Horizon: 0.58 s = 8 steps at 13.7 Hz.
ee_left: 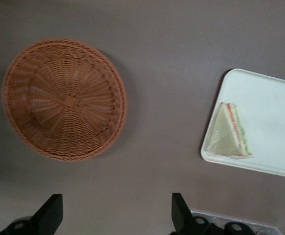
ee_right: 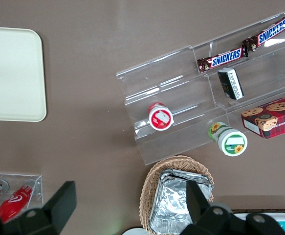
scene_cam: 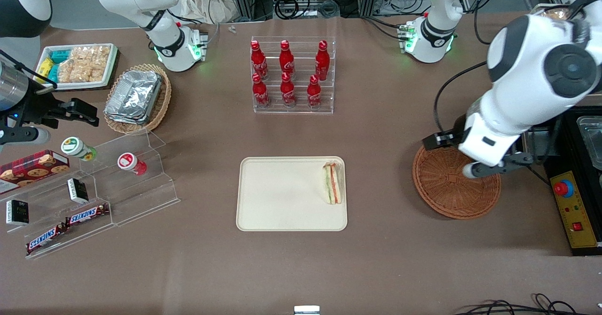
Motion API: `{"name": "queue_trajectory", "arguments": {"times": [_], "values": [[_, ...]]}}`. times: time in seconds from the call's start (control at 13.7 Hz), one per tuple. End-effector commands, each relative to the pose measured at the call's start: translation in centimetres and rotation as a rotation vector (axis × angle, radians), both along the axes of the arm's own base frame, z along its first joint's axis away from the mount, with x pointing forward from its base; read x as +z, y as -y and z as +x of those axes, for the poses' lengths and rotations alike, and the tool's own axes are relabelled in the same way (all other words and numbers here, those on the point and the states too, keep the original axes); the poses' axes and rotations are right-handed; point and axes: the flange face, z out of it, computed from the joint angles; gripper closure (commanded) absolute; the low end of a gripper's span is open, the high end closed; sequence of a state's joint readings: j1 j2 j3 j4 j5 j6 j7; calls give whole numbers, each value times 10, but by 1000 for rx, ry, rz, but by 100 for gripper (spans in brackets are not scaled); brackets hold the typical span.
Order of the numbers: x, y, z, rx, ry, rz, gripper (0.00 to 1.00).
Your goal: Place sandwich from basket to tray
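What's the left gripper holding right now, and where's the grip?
Nothing. The gripper is open and empty above the basket, which is also empty. The sandwich lies on the tray, near its edge.

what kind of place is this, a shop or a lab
Likely a robot lab staged as a snack counter: cola bottles in an acrylic rack, Snickers bars on display steps, cables along the table. The sandwich lies on the tray; the tool hangs open above the empty basket.

The sandwich (scene_cam: 332,183) lies on the tray (scene_cam: 282,197), close to the rim nearest the basket (scene_cam: 447,192). The gripper (scene_cam: 489,167) hangs over the basket, which has nothing in it.
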State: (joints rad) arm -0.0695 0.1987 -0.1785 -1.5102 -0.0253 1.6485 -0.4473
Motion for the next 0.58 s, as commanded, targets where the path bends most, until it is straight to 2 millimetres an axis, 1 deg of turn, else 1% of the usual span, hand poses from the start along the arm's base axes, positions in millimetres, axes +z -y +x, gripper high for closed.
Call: {"name": "queue_trajectory", "arguments": {"times": [0.0, 0.15, 0.36, 0.44, 0.51], "values": [[27, -39, -17, -55, -21, -8, 0], [45, -75, -29, -89, -21, -13, 0], [63, -124, -48, -95, -31, -15, 0], [68, -139, -58, -76, -27, -18, 0], [73, -144, -70, -69, -22, -19, 0]]}}
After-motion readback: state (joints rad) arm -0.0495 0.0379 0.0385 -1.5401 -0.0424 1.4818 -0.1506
